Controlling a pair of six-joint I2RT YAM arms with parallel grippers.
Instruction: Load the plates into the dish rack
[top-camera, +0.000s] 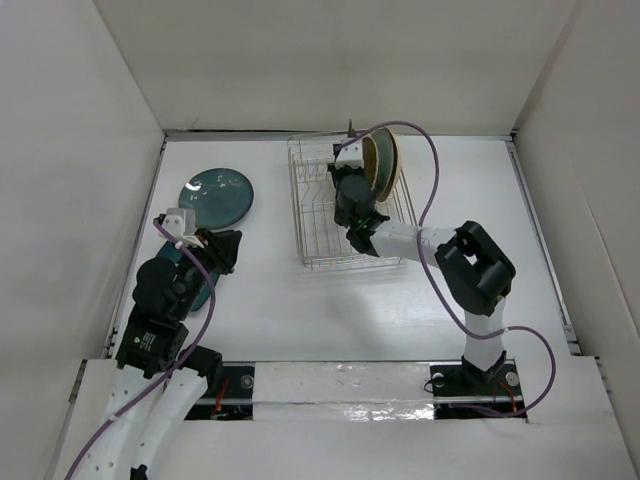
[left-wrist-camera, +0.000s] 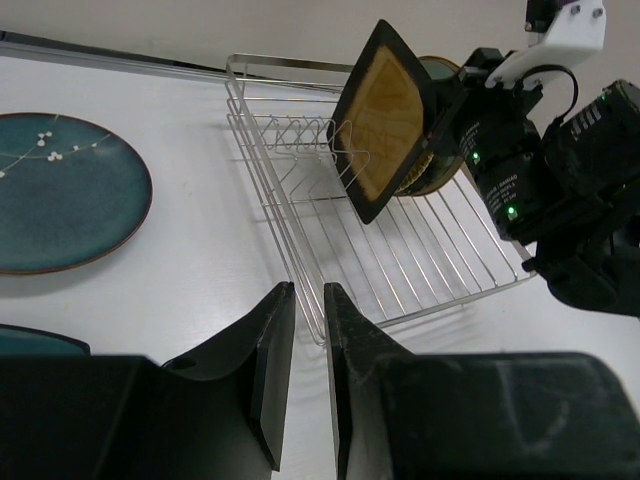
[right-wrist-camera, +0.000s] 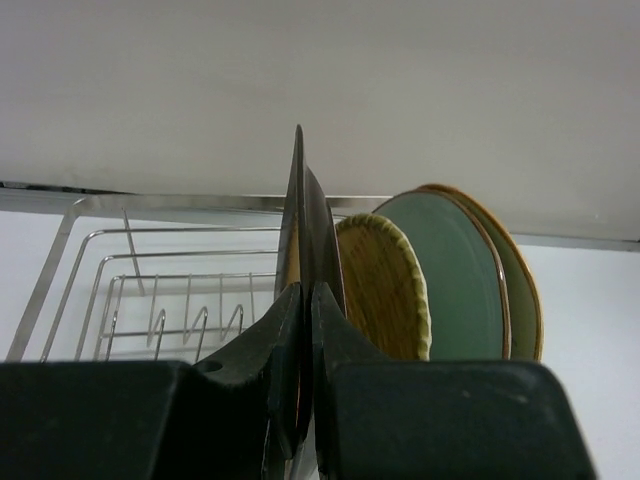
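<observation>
The silver wire dish rack (top-camera: 325, 240) stands right of centre and also shows in the left wrist view (left-wrist-camera: 420, 260). Three plates stand at its far end: yellow grid-patterned (right-wrist-camera: 385, 290), pale blue (right-wrist-camera: 450, 280) and tan (right-wrist-camera: 525, 300). My right gripper (right-wrist-camera: 305, 295) is shut on the black square plate with amber centre (left-wrist-camera: 385, 120). It holds the plate upright over the rack, beside the yellow plate, with the lower corner down at the tines. One dark teal plate (top-camera: 217, 196) lies flat on the table. A second teal plate (top-camera: 200, 290) is partly hidden under my left arm. My left gripper (top-camera: 222, 250) is empty, its fingers almost together, left of the rack.
White walls enclose the table on the left, back and right. The rack's near tine rows (left-wrist-camera: 300, 135) hold nothing. My right arm (top-camera: 470, 265) reaches in from the rack's right side.
</observation>
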